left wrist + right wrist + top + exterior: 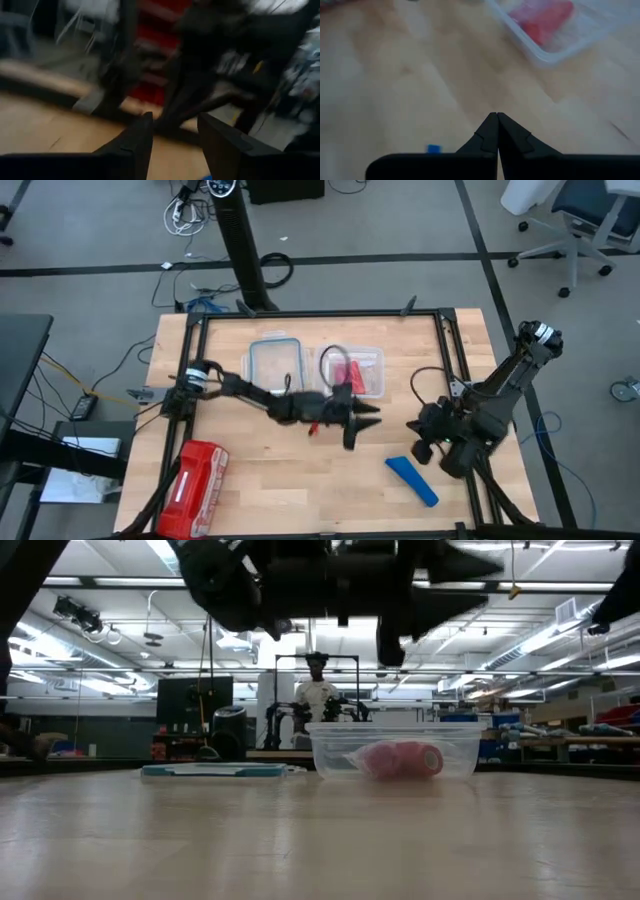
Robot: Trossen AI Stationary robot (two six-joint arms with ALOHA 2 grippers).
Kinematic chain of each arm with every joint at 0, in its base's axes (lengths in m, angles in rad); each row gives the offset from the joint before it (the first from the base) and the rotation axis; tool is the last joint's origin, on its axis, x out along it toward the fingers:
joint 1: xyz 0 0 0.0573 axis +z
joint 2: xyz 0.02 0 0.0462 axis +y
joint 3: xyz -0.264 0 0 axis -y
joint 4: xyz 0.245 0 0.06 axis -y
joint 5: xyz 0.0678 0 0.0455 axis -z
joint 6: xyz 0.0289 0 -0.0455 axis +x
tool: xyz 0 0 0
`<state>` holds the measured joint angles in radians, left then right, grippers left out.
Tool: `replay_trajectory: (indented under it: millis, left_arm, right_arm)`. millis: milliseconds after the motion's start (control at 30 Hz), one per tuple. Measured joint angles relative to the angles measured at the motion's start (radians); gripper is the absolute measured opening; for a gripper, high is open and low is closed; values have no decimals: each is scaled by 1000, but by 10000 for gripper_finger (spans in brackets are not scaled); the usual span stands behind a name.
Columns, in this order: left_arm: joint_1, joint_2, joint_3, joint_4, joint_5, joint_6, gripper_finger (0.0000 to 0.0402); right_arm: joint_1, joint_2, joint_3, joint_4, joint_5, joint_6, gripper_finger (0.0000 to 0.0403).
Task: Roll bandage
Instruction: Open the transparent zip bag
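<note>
From above, I see the bandage (pixel 412 480) lying flat, lower right of centre on the table (pixel 290 500). My left gripper (pixel 368 420) sits mid-frame, fingers spread and empty; the right gripper (pixel 425 438) is just beyond it, above the bandage. At table level, a clear tub (pixel 395 750) holds red rolls (pixel 400 760). My left wrist view is blurred, fingers (pixel 137 145) apart. Right wrist: gripper (pixel 497 131) pinched closed on nothing, with what may be the bandage's blue edge (pixel 434 148) beside it.

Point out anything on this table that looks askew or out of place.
Little stands out. The blue bandage lies flat and at a slant near the table's front right, held by neither gripper. The container's lid lies off beside the clear container holding the red rolls.
</note>
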<state>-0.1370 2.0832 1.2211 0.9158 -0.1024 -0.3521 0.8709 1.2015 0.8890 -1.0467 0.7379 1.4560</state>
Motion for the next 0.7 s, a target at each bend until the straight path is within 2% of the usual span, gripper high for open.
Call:
replay_trajectory:
  millis: [133, 367, 567, 700]
  left_arm:
    - [78, -12, 3, -81, 92, -42, 160]
    - [206, -12, 3, -111, 303, -150, 160]
    - [311, -12, 25, -195, 458, -143, 160]
    - [365, -27, 63, -293, 507, -34, 160]
  right_arm:
    - [-148, 13, -1, -2, -99, -168, 4]
    - [-277, -35, 0, 22, -35, -343, 4]
    - [-381, -44, 0, 36, -66, -454, 4]
    - [-445, -44, 0, 59, -67, -549, 4]
